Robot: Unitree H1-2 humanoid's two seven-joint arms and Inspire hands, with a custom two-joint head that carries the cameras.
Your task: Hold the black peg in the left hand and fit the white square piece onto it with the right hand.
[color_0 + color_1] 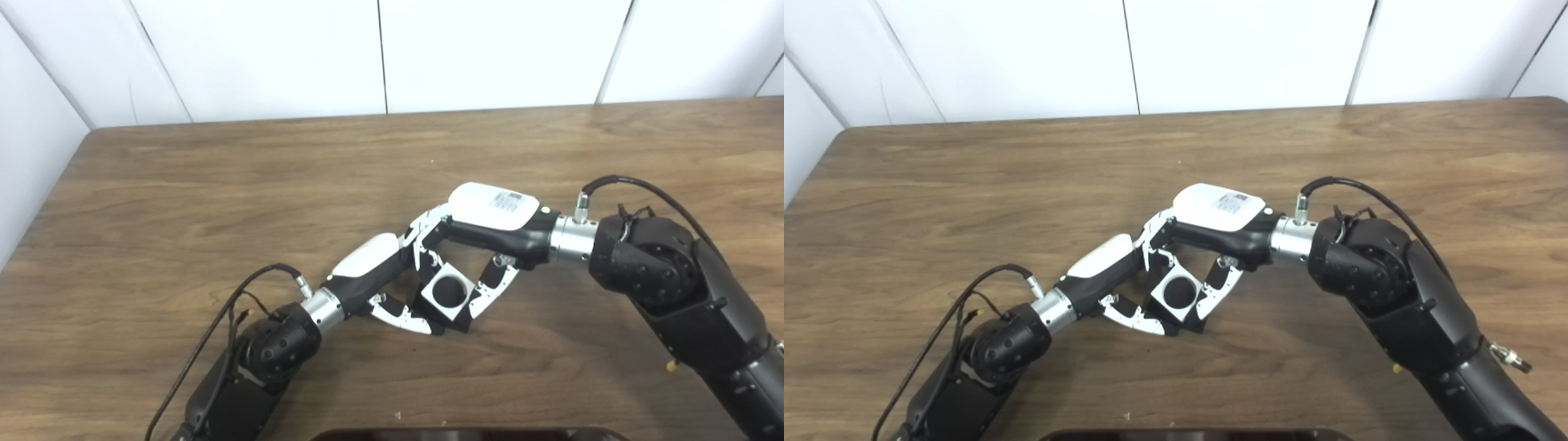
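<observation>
My two hands meet at the middle of the table. The white square piece (430, 299) is pinched between the fingers and thumb of my right hand (490, 220), its face tilted toward the camera. Its round hole is filled with black, which looks like the end of the black peg (450, 291). My left hand (373, 269) is closed just behind and below the piece, its thumb lying under it. A dark part (456, 326) shows beneath the piece. The rest of the peg is hidden by the piece and the fingers.
The wooden table (245, 184) runs to a white panelled wall at the back, with its left edge near another wall. A dark curved object (465, 433) sits at the bottom edge of the picture. Cables loop off both wrists.
</observation>
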